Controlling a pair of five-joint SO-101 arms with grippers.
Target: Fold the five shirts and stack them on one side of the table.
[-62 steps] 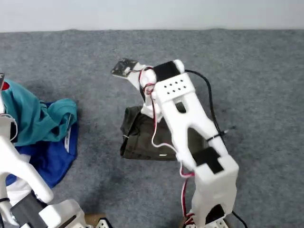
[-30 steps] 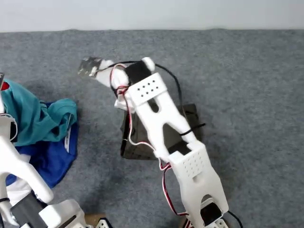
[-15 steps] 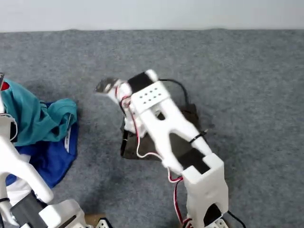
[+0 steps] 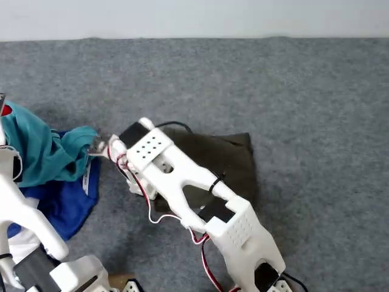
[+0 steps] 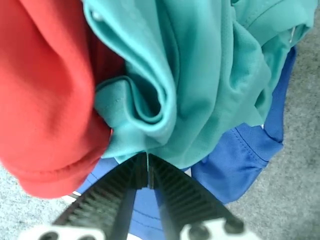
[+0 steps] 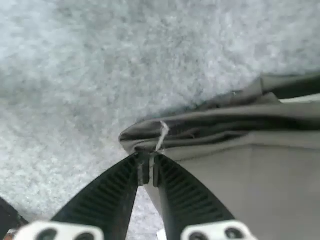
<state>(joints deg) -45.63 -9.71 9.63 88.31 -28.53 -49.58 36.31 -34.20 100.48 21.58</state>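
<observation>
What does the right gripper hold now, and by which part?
The right gripper is shut on the olive shirt, pinching a corner of its folded edge.

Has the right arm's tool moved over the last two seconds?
Yes. In the high view the right tool swung from beyond the far edge of the olive shirt, leftward and nearer. It ends beside the teal shirt, which stayed put.

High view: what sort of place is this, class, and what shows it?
Probably a robotics workbench set up for laundry folding: a grey, felt-like table, the white right arm and left arm at it, and an olive shirt, a teal shirt and a blue shirt lying on it.
</observation>
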